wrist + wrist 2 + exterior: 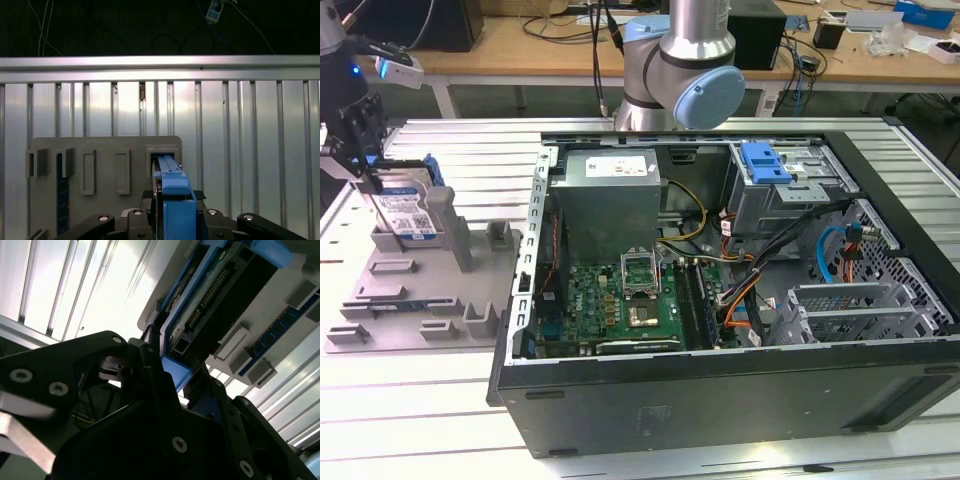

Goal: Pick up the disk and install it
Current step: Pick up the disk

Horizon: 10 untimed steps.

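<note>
The disk (408,212), silver with a white-and-blue label and blue side rails, stands on edge in a slot of the grey holder (410,290) at the exterior view's left. My gripper (368,175) reaches down over its top edge. In both wrist views the disk (172,185) (210,295) sits between the black fingers (151,196), which have not yet closed on it. The disk's lower end still rests in the holder's slot (162,152).
An open computer case (720,300) lies to the exterior view's right of the holder, with a drive bay and its bright blue latch (765,162) at the far corner. The arm's base (675,60) stands behind the case. A thin blue strip (62,195) lies in another holder slot.
</note>
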{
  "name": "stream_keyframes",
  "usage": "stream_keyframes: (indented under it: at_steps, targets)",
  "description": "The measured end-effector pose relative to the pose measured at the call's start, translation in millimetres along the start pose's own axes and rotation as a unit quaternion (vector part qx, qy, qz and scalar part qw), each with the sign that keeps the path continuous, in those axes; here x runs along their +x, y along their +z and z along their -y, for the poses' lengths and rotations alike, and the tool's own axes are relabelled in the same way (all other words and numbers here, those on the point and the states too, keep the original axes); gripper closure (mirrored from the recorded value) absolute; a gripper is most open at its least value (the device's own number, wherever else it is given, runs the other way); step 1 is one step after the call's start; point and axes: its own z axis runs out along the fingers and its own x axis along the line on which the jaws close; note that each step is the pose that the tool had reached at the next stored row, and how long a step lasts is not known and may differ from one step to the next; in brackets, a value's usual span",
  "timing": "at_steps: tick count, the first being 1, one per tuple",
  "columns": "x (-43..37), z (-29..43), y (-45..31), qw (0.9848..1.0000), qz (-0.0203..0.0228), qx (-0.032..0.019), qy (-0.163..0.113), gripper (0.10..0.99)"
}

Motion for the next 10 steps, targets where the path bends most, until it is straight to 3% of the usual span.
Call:
stream_keyframes:
  at_steps: [1, 10]
  targets:
    - [-0.1, 0.0, 0.0, 1.0000, 0.0000, 0.0000, 0.000, 0.678]
    - [-0.1, 0.0, 0.5, 1.0000, 0.0000, 0.0000, 0.000, 0.678]
